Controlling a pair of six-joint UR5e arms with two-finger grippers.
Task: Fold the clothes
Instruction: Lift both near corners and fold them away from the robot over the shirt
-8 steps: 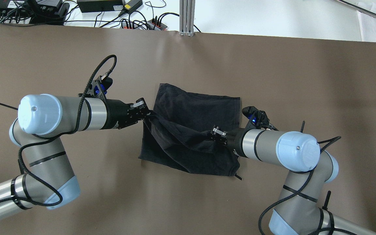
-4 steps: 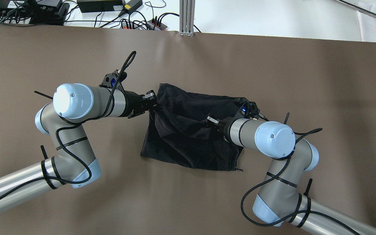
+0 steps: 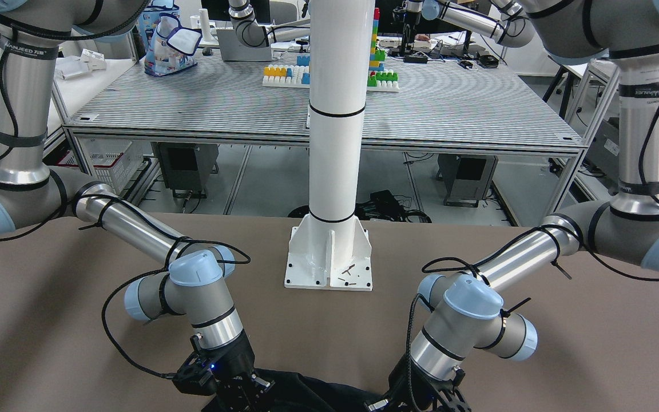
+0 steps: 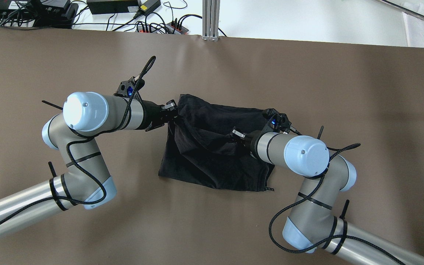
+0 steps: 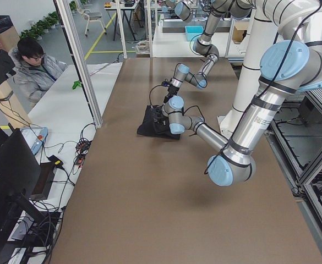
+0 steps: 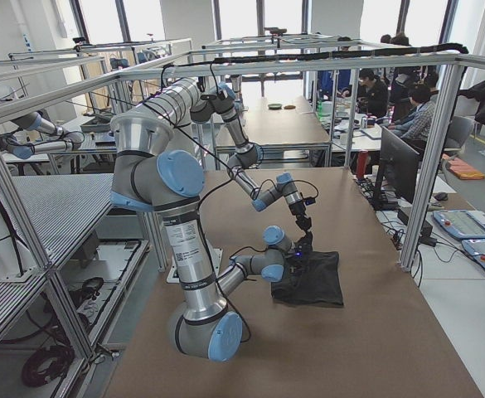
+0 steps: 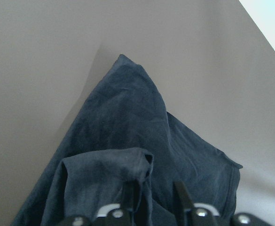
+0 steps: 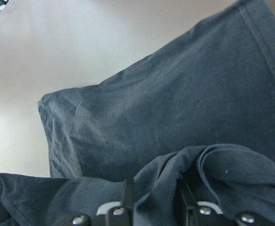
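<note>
- Black cloth (image 4: 212, 165) lies mid-table (image 4: 307, 73), rumpled, partly doubled over itself.
- Left gripper (image 4: 173, 115) has its jaws pinching the cloth's left edge.
- Right gripper (image 4: 234, 136) pinches a raised fold near the middle.

The brown table (image 4: 307, 73) carried a rumpled black garment (image 4: 212, 169) near its middle and a white pillar's base plate (image 3: 308, 276).

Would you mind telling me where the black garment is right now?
In the overhead view the black garment lies near the middle of the table, one edge pinched by the left gripper and a raised fold by the right gripper.
</note>
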